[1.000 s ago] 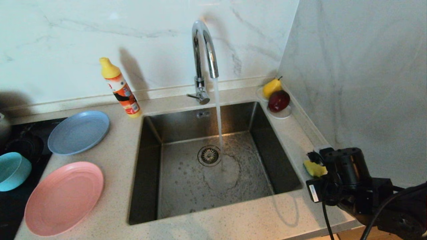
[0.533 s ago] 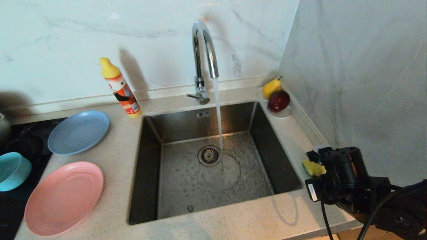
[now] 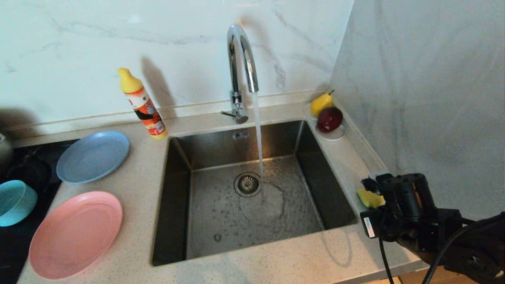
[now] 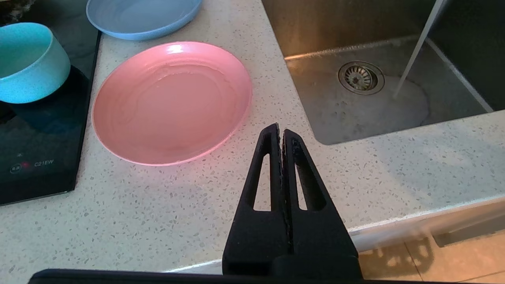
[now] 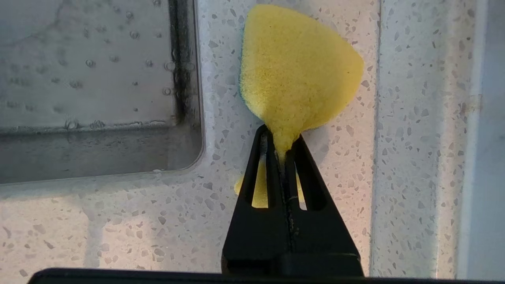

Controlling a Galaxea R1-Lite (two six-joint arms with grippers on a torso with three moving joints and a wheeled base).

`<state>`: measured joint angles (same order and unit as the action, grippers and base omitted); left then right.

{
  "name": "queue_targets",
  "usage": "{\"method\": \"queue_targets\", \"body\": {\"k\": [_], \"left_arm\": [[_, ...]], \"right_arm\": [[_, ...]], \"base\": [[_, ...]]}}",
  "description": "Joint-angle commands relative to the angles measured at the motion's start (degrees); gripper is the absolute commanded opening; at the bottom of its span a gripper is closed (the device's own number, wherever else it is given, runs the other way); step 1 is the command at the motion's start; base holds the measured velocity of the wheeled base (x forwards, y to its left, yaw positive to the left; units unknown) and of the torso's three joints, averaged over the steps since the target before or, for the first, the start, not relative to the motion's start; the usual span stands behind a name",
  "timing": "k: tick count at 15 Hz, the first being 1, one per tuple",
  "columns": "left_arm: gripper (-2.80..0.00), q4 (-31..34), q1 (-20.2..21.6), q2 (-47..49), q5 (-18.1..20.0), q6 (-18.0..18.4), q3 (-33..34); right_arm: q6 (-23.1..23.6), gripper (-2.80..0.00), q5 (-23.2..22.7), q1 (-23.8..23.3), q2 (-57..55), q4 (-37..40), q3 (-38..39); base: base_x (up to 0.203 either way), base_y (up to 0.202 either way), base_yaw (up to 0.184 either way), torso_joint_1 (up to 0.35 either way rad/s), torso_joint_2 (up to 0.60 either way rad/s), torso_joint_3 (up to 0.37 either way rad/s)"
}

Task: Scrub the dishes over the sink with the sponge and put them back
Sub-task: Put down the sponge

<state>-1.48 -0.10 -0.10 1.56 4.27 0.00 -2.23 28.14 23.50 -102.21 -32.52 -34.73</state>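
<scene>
My right gripper point(image 5: 281, 140) is shut on the yellow sponge point(image 5: 296, 71), pinching one end so the rest fans out above the counter, just right of the sink point(image 3: 221, 225). In the head view the sponge point(image 3: 369, 198) peeks out in front of the right wrist. Water runs from the tap point(image 3: 240, 59) into the basin. Left of the sink lie the pink plate point(image 3: 75, 233), the light-blue plate point(image 3: 93, 156) and the teal bowl point(image 3: 14, 202). My left gripper point(image 4: 280, 132) is shut and empty over the counter's front edge, near the pink plate point(image 4: 171, 102).
A dish-soap bottle point(image 3: 143, 104) stands behind the sink's left corner. A white saucer point(image 3: 334, 136) with a pear and a red fruit sits at the back right corner. A black stovetop point(image 3: 23, 165) lies under the bowl. The marble side wall point(image 3: 414, 79) is close on the right.
</scene>
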Motion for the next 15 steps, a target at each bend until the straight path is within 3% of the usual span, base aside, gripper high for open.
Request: {"method": "queue_targets", "body": {"k": [1, 15], "left_arm": [[-2.80, 0.0, 0.0, 0.0, 0.0, 0.0, 1.1], [-2.80, 0.0, 0.0, 0.0, 0.0, 0.0, 1.1]], "right_arm": [[-0.1, 0.00, 0.2, 0.1, -0.1, -0.3, 0.0], [-1.0, 0.00, 0.0, 0.7, 0.9, 0.2, -1.9]], "base": [[0.000, 0.000, 0.000, 0.000, 0.00, 0.000], [0.000, 0.000, 0.000, 0.000, 0.00, 0.000]]}}
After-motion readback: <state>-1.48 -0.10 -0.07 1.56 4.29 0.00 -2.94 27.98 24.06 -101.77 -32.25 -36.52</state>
